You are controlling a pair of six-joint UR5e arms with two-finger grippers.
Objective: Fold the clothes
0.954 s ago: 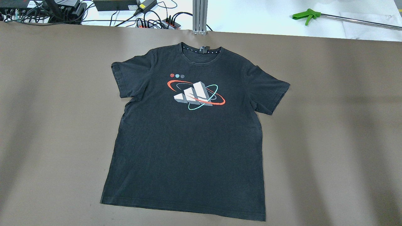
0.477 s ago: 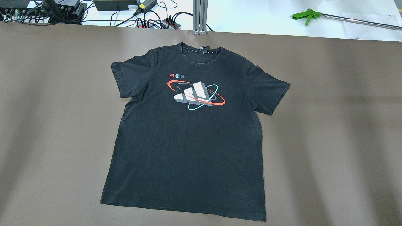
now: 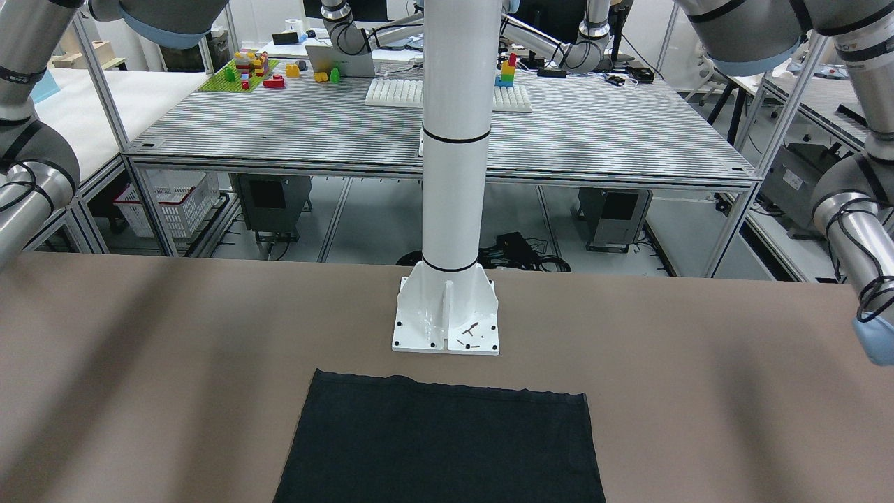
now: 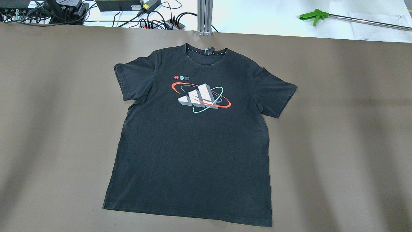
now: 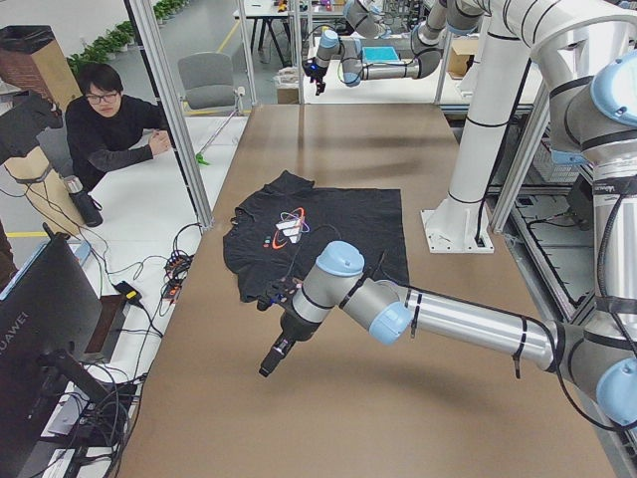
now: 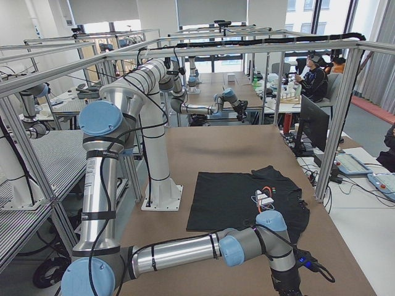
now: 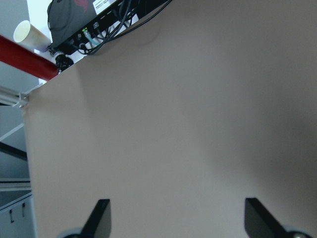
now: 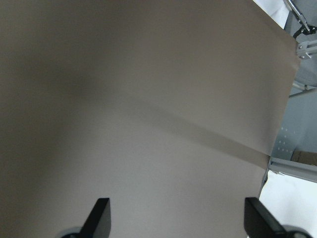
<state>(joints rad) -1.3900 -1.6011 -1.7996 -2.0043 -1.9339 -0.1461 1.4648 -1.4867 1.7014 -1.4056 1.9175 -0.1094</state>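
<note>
The clothes are one black T-shirt [image 4: 193,154] with a white, red and teal chest print, spread flat face up on the brown table [image 4: 338,129], collar at the far edge. Its hem half shows in the front-facing view [image 3: 440,447]; it also shows in the left view [image 5: 338,234] and the right view [image 6: 234,197]. My left gripper [image 7: 178,218] is open and empty over bare table, off the shirt's left side [image 5: 271,363]. My right gripper [image 8: 178,218] is open and empty over bare table near the table's right end. Neither gripper touches the shirt.
The white pillar's base plate [image 3: 445,318] stands just behind the hem. An aluminium post [image 4: 204,16], power strips with cables [image 4: 161,22] and a green-handled tool [image 4: 313,16] lie beyond the far edge. A seated person [image 5: 114,124] watches from that side.
</note>
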